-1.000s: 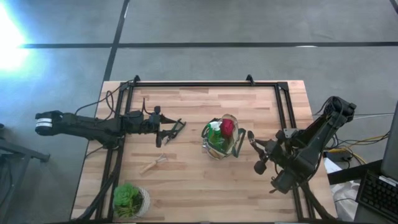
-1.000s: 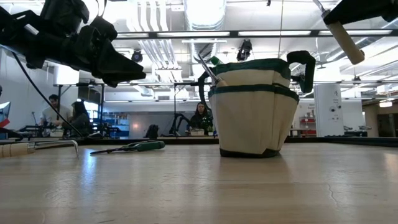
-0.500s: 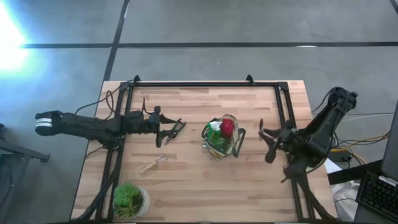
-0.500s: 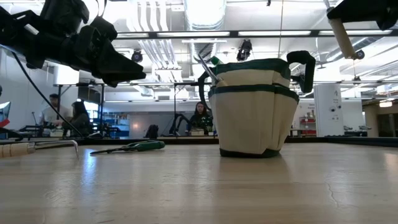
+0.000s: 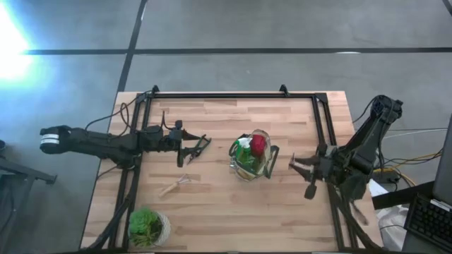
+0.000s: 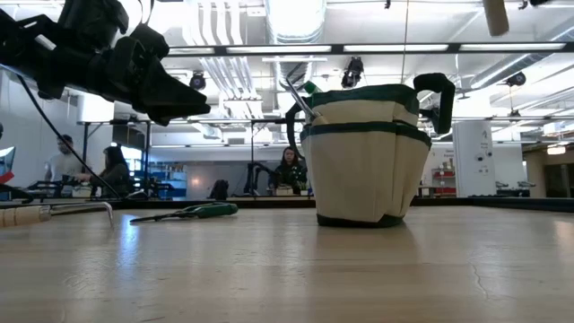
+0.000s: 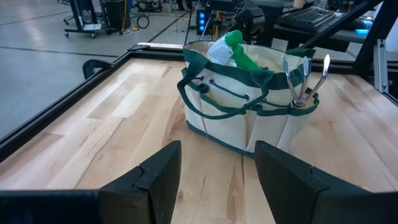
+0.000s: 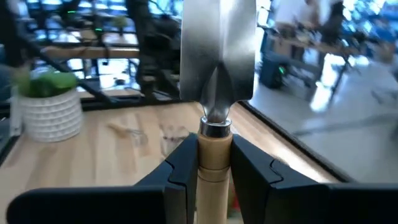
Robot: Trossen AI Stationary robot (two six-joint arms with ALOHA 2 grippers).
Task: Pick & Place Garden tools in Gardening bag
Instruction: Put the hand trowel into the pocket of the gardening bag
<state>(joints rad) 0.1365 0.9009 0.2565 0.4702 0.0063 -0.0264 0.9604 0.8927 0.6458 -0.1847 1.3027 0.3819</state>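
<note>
Right gripper (image 8: 214, 177) hangs above the right edge of the light wooden bench (image 5: 219, 212), fingers clamped on a wooden-handled steel trowel (image 8: 216, 68). Left gripper (image 7: 217, 171), fingers apart, hovers near the left edge. Round beige fabric bag with green trim (image 5: 251, 156) stands mid-bench, holding a green spray bottle (image 7: 239, 53). Green-handled pruners (image 6: 184, 213) and a wooden-handled fork (image 5: 175, 185) lie left of the bag.

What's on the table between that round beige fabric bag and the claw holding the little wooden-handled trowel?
Nothing: in the high view, only bare wooden table separates the gardening bag from the right gripper and its trowel.
</note>
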